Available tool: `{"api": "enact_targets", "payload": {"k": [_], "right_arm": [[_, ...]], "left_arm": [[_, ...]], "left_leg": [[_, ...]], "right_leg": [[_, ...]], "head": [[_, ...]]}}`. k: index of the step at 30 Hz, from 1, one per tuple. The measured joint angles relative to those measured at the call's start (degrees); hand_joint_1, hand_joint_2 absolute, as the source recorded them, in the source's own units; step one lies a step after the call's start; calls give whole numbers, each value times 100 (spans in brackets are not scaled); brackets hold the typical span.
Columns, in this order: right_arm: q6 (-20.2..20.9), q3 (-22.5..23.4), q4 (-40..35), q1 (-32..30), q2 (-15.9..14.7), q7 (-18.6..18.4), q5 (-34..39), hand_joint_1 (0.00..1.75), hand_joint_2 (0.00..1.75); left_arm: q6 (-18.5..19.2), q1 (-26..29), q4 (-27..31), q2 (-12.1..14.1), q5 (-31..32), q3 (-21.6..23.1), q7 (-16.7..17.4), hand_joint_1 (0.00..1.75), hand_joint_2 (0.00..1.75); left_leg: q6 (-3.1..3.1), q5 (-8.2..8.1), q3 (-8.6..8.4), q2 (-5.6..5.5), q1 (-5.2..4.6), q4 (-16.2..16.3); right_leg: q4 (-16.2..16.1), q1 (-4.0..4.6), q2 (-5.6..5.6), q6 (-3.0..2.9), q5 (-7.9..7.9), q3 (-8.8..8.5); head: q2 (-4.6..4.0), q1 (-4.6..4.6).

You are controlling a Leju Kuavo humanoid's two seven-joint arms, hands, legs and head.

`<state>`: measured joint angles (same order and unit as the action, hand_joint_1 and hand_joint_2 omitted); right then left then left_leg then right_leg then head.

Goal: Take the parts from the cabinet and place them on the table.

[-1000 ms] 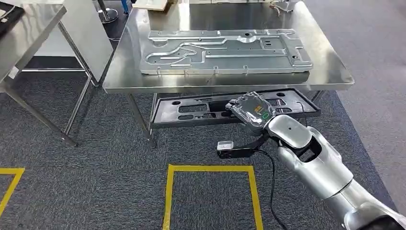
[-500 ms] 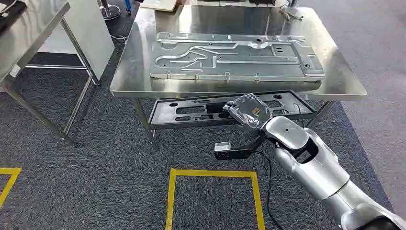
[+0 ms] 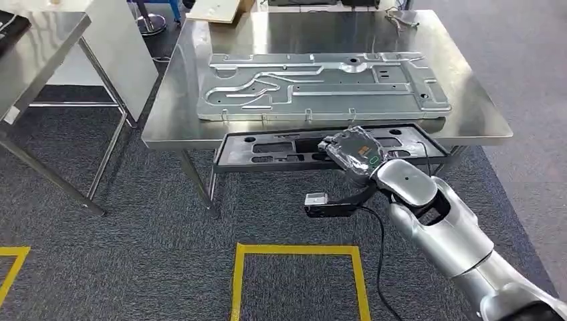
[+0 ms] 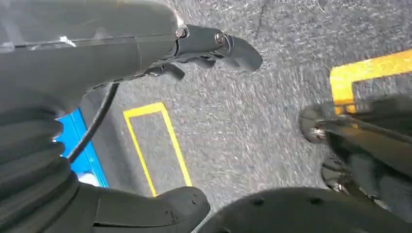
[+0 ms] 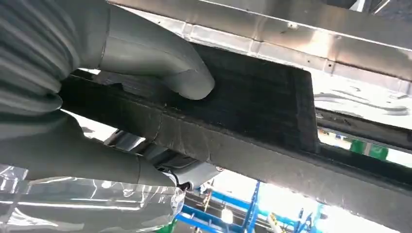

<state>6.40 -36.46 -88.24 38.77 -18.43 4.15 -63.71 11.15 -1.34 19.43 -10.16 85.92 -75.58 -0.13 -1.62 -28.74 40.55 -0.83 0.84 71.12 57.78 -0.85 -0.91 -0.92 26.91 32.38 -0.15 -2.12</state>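
Right robot hand (image 3: 352,155) grips the black part (image 3: 294,148), a flat dark panel with cut-outs, at its near edge just by the front lip of the desk (image 3: 321,127); from the head view we see the hand's back wrapped in clear film, fingers hidden; the right wrist view gives us what the head misses: the thick grey thumb (image 5: 160,63) pressed on the rough, matte black surface (image 5: 252,102), the rest of the right robot hand (image 5: 73,145) beneath the panel's edge, so the panel is pinched between them; the desk's steel front edge runs close behind it; we cannot tell whether the panel rests on anything, its far side overlaps the desk's front edge in the head view.

On the desk lies a stamped silver metal plate (image 3: 321,85), ribbed and shiny, flat, filling most of the top; a second steel table (image 3: 40,40) is cut off at the left; yellow tape (image 3: 297,251) marks the grey carpet.

Left robot hand (image 4: 145,121) hangs over the carpet in the left wrist view, thumb and dark fingers (image 4: 228,46) apart, holding nothing; picture is motion-blurred.
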Motion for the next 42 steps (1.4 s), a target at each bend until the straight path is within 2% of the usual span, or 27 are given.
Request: {"api": "enact_targets", "payload": {"k": [2,4,6,8,13,14,15,16,17,19,20,21,24,25,26,27,28,30,31,32,34,35,36,37,39,40,42], "right_arm": [[-28,85,0,-1,0,-13,-22,175,175],[-48,177,7,14,0,-22,-42,175,175],[-44,230,15,-1,0,-22,-77,175,175],[-44,264,20,-15,2,-9,-96,175,175],[-44,282,22,-20,9,-4,-98,175,175],[-44,293,24,-16,20,-7,-98,175,175],[-39,352,59,-82,48,-11,-109,175,175],[-39,354,76,-116,48,-11,-109,175,175],[-37,352,81,-133,48,-11,-109,175,175],[-39,356,79,-117,48,-11,-109,175,175],[-39,361,81,-107,50,-11,-109,175,175],[-37,363,76,-85,61,-11,-111,175,175],[-37,369,79,-86,63,-13,-114,175,175],[-39,374,70,-94,63,-11,-114,175,175],[-39,374,68,-86,63,-11,-114,175,175],[-39,374,68,-72,63,-11,-114,175,175],[-39,376,70,-72,50,-11,-114,175,175],[-37,376,77,-106,46,-13,-114,175,175],[-37,376,79,-123,46,-13,-114,175,175],[-37,374,81,-133,46,-7,-114,175,175],[-37,374,79,-136,46,-7,-114,175,175],[-37,374,83,-139,46,-7,-114,175,175],[-35,374,96,-127,46,-7,-114,175,175],[-35,374,98,-135,46,-7,-114,175,175],[-35,374,98,-161,46,-7,-114,175,175],[-37,374,98,-156,46,-7,-114,175,175],[-42,380,96,-137,87,-11,-114,175,175]], "left_arm": [[2,3,2,2,9,-4,-9,0,175],[18,2,2,2,31,-15,-9,0,175],[24,3,4,2,44,-22,-15,0,175],[28,-3,4,0,59,-28,-24,0,175],[35,-3,7,-2,63,-28,-37,0,175],[37,-4,7,-2,68,-31,-39,0,175],[44,-5,28,-2,81,-37,-39,0,175],[55,-4,31,-2,87,-39,-39,0,175],[63,2,33,-2,87,-42,-42,0,175],[85,6,33,-9,101,-44,-42,0,175],[90,9,31,-13,100,-46,-44,0,175],[92,-8,33,-13,98,-48,-48,0,175],[92,-14,37,-13,98,-50,-48,0,175],[92,-22,48,-11,98,-50,-48,0,175],[92,-18,52,-11,98,-50,-50,0,175],[92,-21,52,-11,98,-52,-48,0,175],[92,-23,52,-13,98,-52,-50,0,175],[101,-3,52,-13,98,-52,-50,0,175],[101,9,52,-13,101,-55,-52,0,175],[101,20,52,-13,98,-55,-52,0,175],[103,22,52,-13,100,-68,-52,0,175],[103,33,52,-13,101,-85,-55,0,175],[103,29,57,-11,101,-107,-55,0,175],[105,26,61,-15,103,-120,-57,0,175],[111,26,83,-15,103,-133,-57,0,175],[116,25,85,-15,107,-136,-57,0,175],[118,23,89,-33,105,-140,-59,0,175]], "left_leg": [[2,581,-334,3,20,-900],[95,470,-474,-26,-21,-1190],[161,448,-459,-21,-42,-1153],[260,460,-539,-16,6,-1240],[287,442,-577,-22,-1,-1259],[303,431,-588,-21,-2,-1264],[373,331,-677,-24,-27,-1262],[369,290,-728,-36,-28,-1262],[360,248,-792,-42,-28,-1262],[331,150,-942,-42,-30,-1262],[299,104,-956,-38,-34,-1273],[254,47,-981,-43,-69,-1247],[164,-5,-1063,-18,-57,-1347],[121,-42,-1116,-14,-79,-1347],[90,-77,-1104,-5,-62,-1207],[68,-209,-940,-2,-59,-894],[50,-401,-644,0,-53,-399],[25,-584,-95,4,-45,396],[20,-451,41,4,-44,456],[26,-211,40,5,-44,267],[80,499,-228,4,-47,-662],[139,730,-340,-8,-64,-1104],[174,594,-415,-9,-104,-1140],[209,528,-484,8,-121,-1224],[296,474,-507,11,-126,-1301],[335,459,-645,0,-116,-1342],[380,419,-811,10,-74,-1429]], "right_leg": [[31,-23,10,53,97,-99],[81,6,41,139,166,-89],[33,11,39,187,162,-99],[44,-16,31,254,218,-123],[202,-27,33,263,268,-80],[341,-28,34,267,322,0],[1749,-42,43,300,664,938],[1721,-42,43,297,512,1010],[1476,-42,42,285,255,957],[544,-34,35,227,-365,603],[256,-9,14,190,-398,459],[105,29,18,170,-315,375],[108,44,45,100,-229,350],[42,-28,60,78,-226,271],[16,-26,48,48,-201,211],[11,-26,43,-5,-165,172],[11,-15,34,-30,-128,133],[12,5,34,-46,-30,44],[12,11,37,-44,23,-22],[12,13,45,-40,76,-93],[12,20,54,-13,204,-273],[2,14,52,4,271,-316],[14,49,63,53,318,-346],[8,24,88,89,341,-352],[58,15,91,159,269,-407],[94,7,92,170,269,-431],[532,4,87,193,320,-213]], "head": [[0,-2],[0,0],[0,-2],[0,-2],[0,2],[0,0],[0,0],[0,0],[0,0],[0,0],[0,2],[0,2],[0,0],[0,-4],[0,2],[0,-4],[0,-2],[0,-2],[0,0],[0,-2],[0,0],[0,0],[0,0],[0,0],[0,0],[0,0],[0,4]]}}
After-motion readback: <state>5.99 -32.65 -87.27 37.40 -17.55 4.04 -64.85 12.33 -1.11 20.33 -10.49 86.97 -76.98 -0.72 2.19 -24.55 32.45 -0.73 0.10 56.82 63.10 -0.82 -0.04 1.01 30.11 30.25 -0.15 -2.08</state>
